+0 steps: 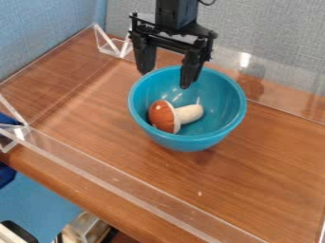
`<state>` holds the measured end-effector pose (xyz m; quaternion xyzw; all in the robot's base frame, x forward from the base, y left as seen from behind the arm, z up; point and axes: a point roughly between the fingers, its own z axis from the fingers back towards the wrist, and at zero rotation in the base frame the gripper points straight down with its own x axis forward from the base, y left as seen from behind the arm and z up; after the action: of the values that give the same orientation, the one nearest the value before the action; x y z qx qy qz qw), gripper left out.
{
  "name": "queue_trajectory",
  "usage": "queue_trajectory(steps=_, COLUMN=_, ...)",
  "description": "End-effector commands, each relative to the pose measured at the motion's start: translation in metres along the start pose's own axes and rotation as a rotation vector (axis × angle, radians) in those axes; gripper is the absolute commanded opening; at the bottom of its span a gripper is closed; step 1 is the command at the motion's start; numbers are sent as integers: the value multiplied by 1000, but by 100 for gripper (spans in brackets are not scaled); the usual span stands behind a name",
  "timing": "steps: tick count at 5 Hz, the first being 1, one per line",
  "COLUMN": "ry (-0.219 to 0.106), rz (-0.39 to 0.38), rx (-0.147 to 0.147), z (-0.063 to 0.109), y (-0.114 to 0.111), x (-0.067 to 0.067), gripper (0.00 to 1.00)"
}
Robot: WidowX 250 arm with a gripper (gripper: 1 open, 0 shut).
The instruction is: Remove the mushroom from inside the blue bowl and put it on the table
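Observation:
A glossy turquoise blue bowl (219,130) stands near the middle of the wood-grain table (89,104). Inside it the mushroom (172,115) lies on its side, reddish-brown cap to the left and white stem pointing right. My black gripper (168,73) hangs straight down over the bowl's far rim, a little above and behind the mushroom. Its two fingers are spread wide apart with nothing between them, and the right finger (192,71) reaches down in front of the bowl's inner wall.
Low clear acrylic walls (114,176) edge the table on all sides, with a clear bracket (112,42) at the back left corner. Bare tabletop lies left, right and in front of the bowl.

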<state>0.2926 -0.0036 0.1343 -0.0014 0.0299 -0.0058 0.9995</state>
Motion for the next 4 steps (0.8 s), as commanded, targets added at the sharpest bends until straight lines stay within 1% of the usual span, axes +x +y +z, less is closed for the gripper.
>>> queue_trajectory(steps=1, ry=8, rz=-5, rx=5, z=-9, y=-2, x=2, gripper=100)
queue_trajectory(steps=3, ry=28, rz=-14, rx=26, z=-34, y=-10, x=7, gripper=100)
queue_trajectory(steps=4, ry=44, rz=-14, rx=39, z=-46, y=-12, x=8, gripper=100)
